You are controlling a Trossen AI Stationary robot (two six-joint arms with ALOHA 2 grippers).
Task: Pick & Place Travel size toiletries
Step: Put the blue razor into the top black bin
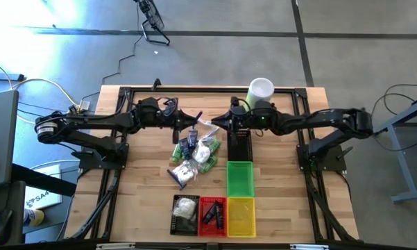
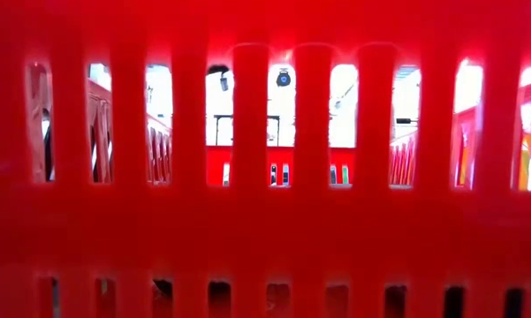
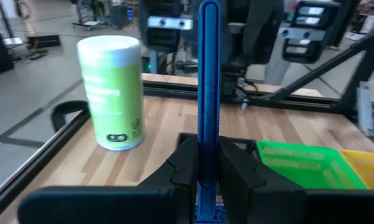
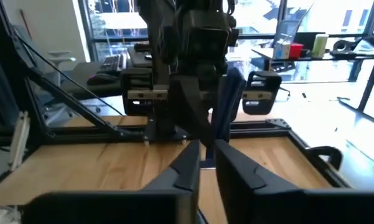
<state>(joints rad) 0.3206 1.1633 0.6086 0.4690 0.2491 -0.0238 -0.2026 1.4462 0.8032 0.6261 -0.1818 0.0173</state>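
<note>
Wooden desk: near its front edge, black basket holds a pouch, red basket tubes. Left fingers clamp a blue tube; right fingers barely parted, empty, short of it.

Floor: grey concrete with dark seam lines crossing it, seen from above around the table.
Light: a bright glare patch lies on the floor at the far left.
Cables: a white cable loops over the floor left of the table.
Windows: large glazed panes run across the far wall, daylight coming through.
Furniture: a desk at the right carries small bottles; an office chair stands at the left.
</note>
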